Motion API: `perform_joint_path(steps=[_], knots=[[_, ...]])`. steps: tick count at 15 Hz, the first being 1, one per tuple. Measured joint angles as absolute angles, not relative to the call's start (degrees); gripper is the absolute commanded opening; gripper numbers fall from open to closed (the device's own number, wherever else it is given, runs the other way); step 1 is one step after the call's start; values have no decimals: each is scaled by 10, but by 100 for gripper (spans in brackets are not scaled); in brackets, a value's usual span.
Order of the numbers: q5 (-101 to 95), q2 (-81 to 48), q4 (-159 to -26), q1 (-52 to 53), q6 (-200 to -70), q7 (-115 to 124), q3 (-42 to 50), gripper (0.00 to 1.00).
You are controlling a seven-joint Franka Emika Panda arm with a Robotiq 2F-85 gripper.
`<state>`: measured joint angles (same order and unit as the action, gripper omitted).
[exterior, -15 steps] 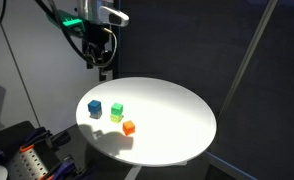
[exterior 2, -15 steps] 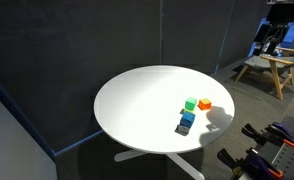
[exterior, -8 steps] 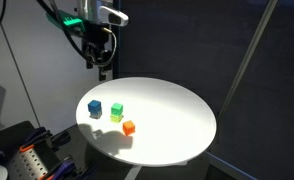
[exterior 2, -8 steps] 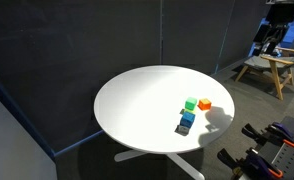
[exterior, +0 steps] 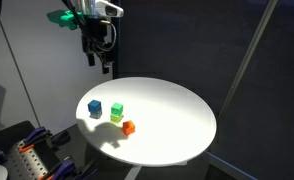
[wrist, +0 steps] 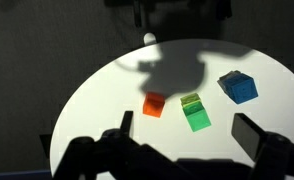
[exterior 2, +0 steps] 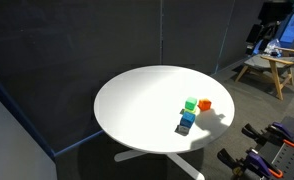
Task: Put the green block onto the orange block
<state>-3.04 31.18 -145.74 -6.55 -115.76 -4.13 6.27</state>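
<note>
While the gripper (exterior: 99, 62) hangs high above the far left edge of the round white table (exterior: 172, 115), its fingers stand spread wide with nothing between them, as the wrist view shows. From left to right in an exterior view, a blue block (exterior: 95, 107) sits closest to the left rim. The green block (exterior: 116, 113) is just beside it, and the orange block (exterior: 128, 127) lies a little nearer and to the right, close to the green one but not touching it. The orange cube rests directly on the tabletop, well below the gripper.
</note>
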Motion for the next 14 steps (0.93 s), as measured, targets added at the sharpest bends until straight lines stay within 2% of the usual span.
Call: perform_joint_path(steps=[14], knots=[[-39,262,-1481,-8,-1329,-48,27,100]])
